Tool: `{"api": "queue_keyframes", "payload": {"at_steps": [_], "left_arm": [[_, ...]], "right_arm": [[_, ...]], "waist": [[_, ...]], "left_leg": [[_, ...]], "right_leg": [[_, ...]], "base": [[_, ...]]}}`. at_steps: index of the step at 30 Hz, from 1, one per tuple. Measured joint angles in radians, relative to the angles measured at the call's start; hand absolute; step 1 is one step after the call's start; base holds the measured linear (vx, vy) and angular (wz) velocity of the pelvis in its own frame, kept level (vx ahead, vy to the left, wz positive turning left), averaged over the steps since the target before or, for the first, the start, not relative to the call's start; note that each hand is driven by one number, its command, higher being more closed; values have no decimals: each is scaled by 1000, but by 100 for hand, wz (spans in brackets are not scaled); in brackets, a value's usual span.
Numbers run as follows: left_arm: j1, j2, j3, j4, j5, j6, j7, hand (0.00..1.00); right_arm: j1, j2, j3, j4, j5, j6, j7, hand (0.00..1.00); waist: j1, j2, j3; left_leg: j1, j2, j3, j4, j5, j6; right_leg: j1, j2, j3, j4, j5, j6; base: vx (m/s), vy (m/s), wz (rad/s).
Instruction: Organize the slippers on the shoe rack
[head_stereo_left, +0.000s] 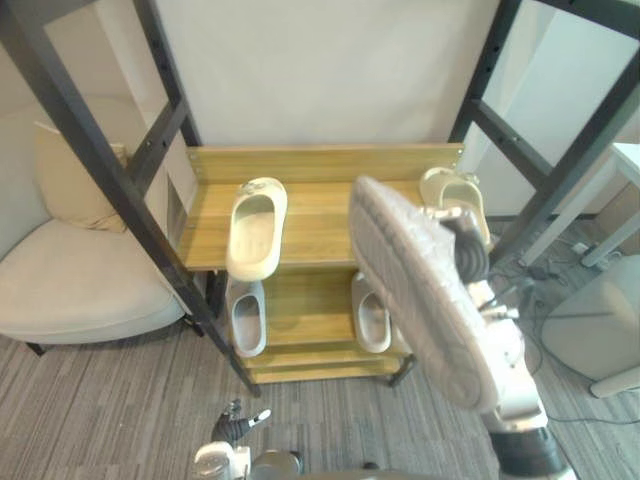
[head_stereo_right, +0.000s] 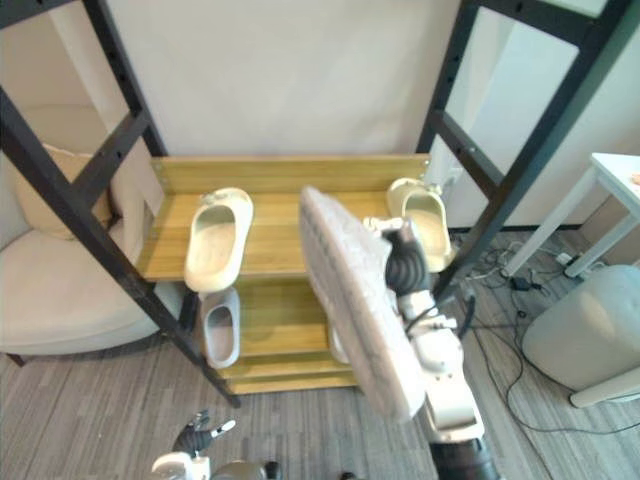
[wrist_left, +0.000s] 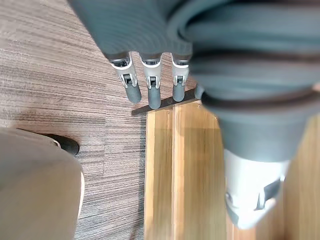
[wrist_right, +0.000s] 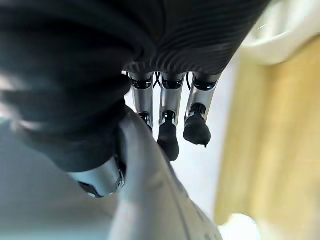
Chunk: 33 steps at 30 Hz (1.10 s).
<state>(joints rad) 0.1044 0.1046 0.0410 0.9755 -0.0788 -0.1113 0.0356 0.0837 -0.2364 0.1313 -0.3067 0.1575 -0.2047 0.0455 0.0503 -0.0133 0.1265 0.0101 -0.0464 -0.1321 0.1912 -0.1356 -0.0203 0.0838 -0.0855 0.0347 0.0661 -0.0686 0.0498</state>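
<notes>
- The right hand (head_stereo_left: 468, 255) has its fingers (wrist_right: 169, 131) and thumb closed on one edge of the grey slipper (head_stereo_left: 420, 290), which it holds sole-up in the air in front of the shoe rack (head_stereo_left: 320, 215), towards the right half
- That looks like an edge pinch on a long, soft shoe. My guess is that a quick turn of the wrist could let it pivot or slide out and drop to the floor in front of the rack
- The top shelf carries a left cream slipper (head_stereo_left: 255, 228), its near end poking past the front edge, and a right cream slipper (head_stereo_left: 458, 195) at the far right, close by the hand. A sweep of the held shoe could knock either off, the overhanging one most easily
- The bare wood between the two looks like the free spot, so coming down off-centre would land the grey one on a neighbour
- A lower left slipper (head_stereo_left: 247, 318) and a lower right slipper (head_stereo_left: 372, 322), both grey, sit on the shelf below. If the held one belongs down there, it may catch on the top shelf's front edge going in
- The black frame (head_stereo_left: 560, 165) stands just right of the rack, and the arm could brush it
- The left hand (head_stereo_left: 236, 424) hangs low near the floor, fingers straight and empty, badly placed to catch a fall
</notes>
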Motion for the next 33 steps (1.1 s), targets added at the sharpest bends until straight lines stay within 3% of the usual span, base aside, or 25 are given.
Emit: {"api": "queue_keyframes", "payload": {"at_steps": [8,10,12,13,17,20,26,28,33], "left_arm": [[-3,0,-25,7,-1,-1,-2,0],[-6,-5,-28,-29,-2,0,0,0],[-8,-4,-28,-51,-6,-1,0,0],[-17,-5,-29,-74,-17,-3,1,0],[-32,-9,-29,-119,-54,-11,2,0],[-61,0,-27,-137,-83,-12,4,0],[-79,36,-26,-136,-85,4,29,0],[-82,28,-35,-120,-91,16,39,0],[-102,6,-39,-130,-102,21,52,0]], "right_arm": [[123,0,47,109,-44,29,33,100],[104,-1,73,111,-50,34,27,100],[82,-1,88,111,-52,38,21,100],[37,-3,100,110,-71,39,14,100],[-46,-5,108,111,-80,39,-16,100],[-85,-19,109,111,-92,39,-47,100],[-207,-66,93,134,-144,39,-115,100],[-270,-85,70,136,-160,39,-144,100],[-414,-126,55,199,-187,39,-204,100]], "waist": [[0,24,-9],[4,47,27],[6,46,50],[9,43,82],[17,47,137],[38,43,176],[71,27,266],[96,23,304],[133,21,337]], "left_leg": [[-58,5,3,46,-28,1],[-151,19,8,203,-75,0],[-193,20,6,279,-97,1],[-244,16,4,371,-132,1],[-366,8,-1,559,-223,2],[-499,-12,-4,723,-286,7],[-706,-38,-24,933,-330,0],[-791,-56,-34,1016,-346,-7],[-944,-90,-61,1166,-367,-30]], "right_leg": [[-51,8,2,29,-19,3],[-134,31,6,164,-63,8],[-177,38,6,251,-101,8],[-242,42,4,371,-150,7],[-378,46,2,590,-248,8],[-520,36,1,777,-325,11],[-714,21,-21,1001,-392,6],[-794,10,-32,1094,-421,5],[-934,-15,-60,1260,-476,1]], "base": [[6,0,-1],[10,8,-8],[-24,-11,-3],[-52,-17,1],[-166,12,5],[-193,13,8],[-149,4,15],[-117,-7,22],[-96,-20,24]]}}
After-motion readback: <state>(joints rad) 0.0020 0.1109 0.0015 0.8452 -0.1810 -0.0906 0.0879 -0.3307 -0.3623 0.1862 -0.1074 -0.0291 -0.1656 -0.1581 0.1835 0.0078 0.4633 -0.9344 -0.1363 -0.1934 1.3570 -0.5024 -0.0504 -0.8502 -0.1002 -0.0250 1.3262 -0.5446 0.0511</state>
